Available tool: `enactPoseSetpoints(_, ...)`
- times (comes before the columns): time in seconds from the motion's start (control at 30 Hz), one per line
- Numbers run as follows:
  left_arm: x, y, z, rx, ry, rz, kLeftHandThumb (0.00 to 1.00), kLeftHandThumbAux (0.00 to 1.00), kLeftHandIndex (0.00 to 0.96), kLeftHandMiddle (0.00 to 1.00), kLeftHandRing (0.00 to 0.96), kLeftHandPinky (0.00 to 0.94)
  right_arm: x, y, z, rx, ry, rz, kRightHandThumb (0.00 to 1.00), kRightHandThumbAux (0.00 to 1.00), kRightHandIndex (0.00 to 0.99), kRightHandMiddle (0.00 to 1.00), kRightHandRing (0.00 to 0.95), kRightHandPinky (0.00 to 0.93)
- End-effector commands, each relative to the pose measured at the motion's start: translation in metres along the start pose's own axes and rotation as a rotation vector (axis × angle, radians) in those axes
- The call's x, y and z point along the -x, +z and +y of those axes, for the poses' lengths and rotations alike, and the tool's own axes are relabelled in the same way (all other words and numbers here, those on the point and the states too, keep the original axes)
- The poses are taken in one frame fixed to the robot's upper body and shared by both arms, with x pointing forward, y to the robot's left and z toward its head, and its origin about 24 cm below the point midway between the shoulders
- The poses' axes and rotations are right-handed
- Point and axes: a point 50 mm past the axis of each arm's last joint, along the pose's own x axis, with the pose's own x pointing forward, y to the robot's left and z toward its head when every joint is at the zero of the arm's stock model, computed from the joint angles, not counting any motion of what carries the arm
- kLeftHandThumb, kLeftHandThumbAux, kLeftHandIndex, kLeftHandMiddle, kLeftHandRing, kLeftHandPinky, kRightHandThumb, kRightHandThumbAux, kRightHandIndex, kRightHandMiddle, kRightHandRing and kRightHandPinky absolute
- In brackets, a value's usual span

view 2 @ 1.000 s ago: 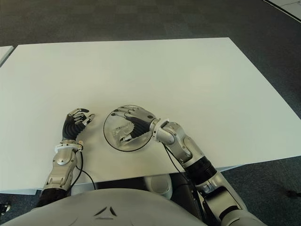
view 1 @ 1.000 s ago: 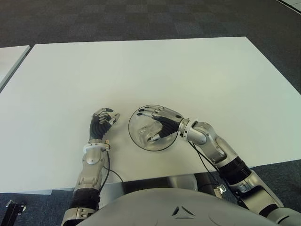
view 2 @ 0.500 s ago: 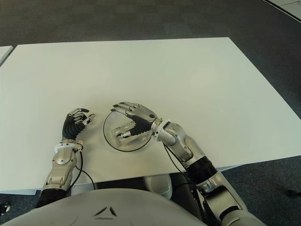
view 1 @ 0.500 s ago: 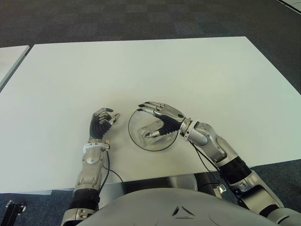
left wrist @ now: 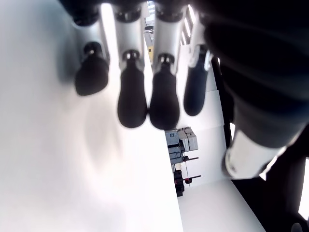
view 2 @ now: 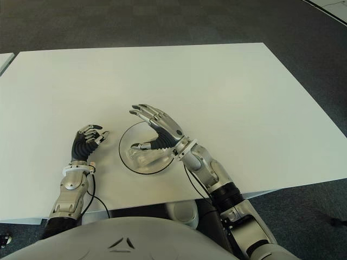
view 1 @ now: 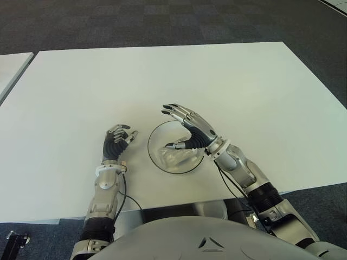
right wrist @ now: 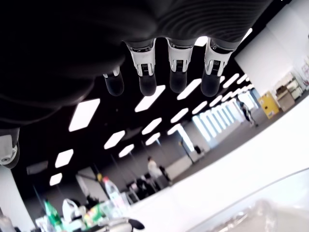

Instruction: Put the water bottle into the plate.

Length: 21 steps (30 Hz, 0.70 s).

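Note:
A clear water bottle (view 1: 174, 157) lies on its side inside the clear glass plate (view 1: 150, 142) near the front of the white table (view 1: 162, 81). My right hand (view 1: 172, 128) hovers just above the plate, fingers spread and thumb apart, holding nothing. In the right wrist view its fingers (right wrist: 176, 72) stretch out, with the plate's rim (right wrist: 270, 188) below them. My left hand (view 1: 120, 135) shows to the left of the plate, loosely curled and holding nothing.
A second white table's edge (view 1: 11, 65) shows at the far left. Dark carpet (view 1: 162, 21) lies beyond the table. A thin black cable (view 1: 127, 195) runs by my left forearm at the table's front edge.
My right hand has let go of the bottle, spread its fingers and lifted off the plate. The bottle stays lying in the plate. The left hand has not moved.

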Motion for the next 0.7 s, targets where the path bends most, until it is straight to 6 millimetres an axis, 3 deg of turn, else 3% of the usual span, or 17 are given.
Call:
enactPoseSetpoints(0.03, 0.008, -0.016, 0.000, -0.029, 0.007, 0.087, 0.707, 0.716, 0.437, 0.728, 0.705, 0.705, 0.007, -0.008, -0.004, -0.068, -0.145, 0.053, 0.000, 0.418, 0.000, 0.000, 0.000, 0.000)
enactPoseSetpoints(0.2, 0.007, -0.016, -0.001, -0.028, 0.002, 0.088, 0.706, 0.716, 0.438, 0.737, 0.712, 0.706, 0.009, -0.014, -0.008, -0.140, -0.273, 0.076, 0.000, 0.534, 0.000, 0.000, 0.000, 0.000)
enactPoseSetpoints(0.3, 0.007, -0.016, -0.001, -0.022, 0.002, 0.089, 0.706, 0.716, 0.437, 0.737, 0.711, 0.704, 0.014, -0.027, -0.013, -0.168, -0.372, 0.122, 0.039, 0.632, 0.000, 0.000, 0.000, 0.100)
enactPoseSetpoints(0.47, 0.007, -0.016, -0.001, -0.016, 0.002, 0.088, 0.706, 0.717, 0.437, 0.737, 0.711, 0.704, 0.029, -0.042, -0.020, -0.175, -0.478, 0.214, 0.116, 0.736, 0.002, 0.000, 0.022, 0.155)
enactPoseSetpoints(0.53, 0.007, -0.016, -0.001, -0.010, 0.002, 0.086, 0.706, 0.717, 0.437, 0.737, 0.712, 0.705, 0.034, -0.047, -0.022, -0.182, -0.513, 0.270, 0.132, 0.774, 0.029, 0.033, 0.065, 0.194)
enactPoseSetpoints(0.7, 0.008, -0.015, -0.001, -0.001, 0.002, 0.082, 0.706, 0.717, 0.437, 0.732, 0.707, 0.693, 0.040, -0.054, -0.023, -0.228, -0.570, 0.405, 0.110, 0.899, 0.124, 0.235, 0.273, 0.364)
